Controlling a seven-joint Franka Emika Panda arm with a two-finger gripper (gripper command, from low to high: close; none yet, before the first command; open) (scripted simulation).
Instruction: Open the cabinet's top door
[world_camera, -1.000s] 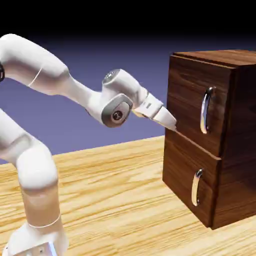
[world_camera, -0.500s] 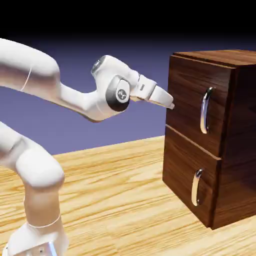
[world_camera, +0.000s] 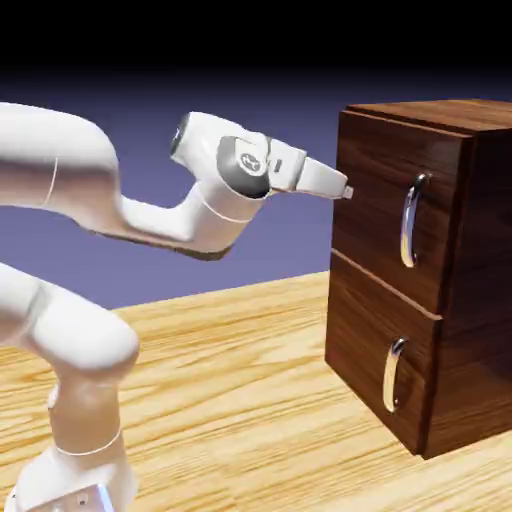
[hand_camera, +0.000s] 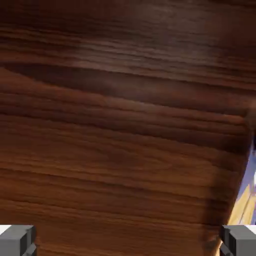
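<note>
The top door stands upright, its curved handle running vertically. The gripper's fingers are spread wide.

In the exterior view, the robot arm is very bright, and its white parts almost lose their shapes. Its undersides are darker. The desk is bright and yellow. The back wall is dark at the top and blue-purple lower down. The cabinet's side is very dark, and the handles shine. The hand view is dim and brown, a bit blurry, with a soft pale glow near the top.
</note>
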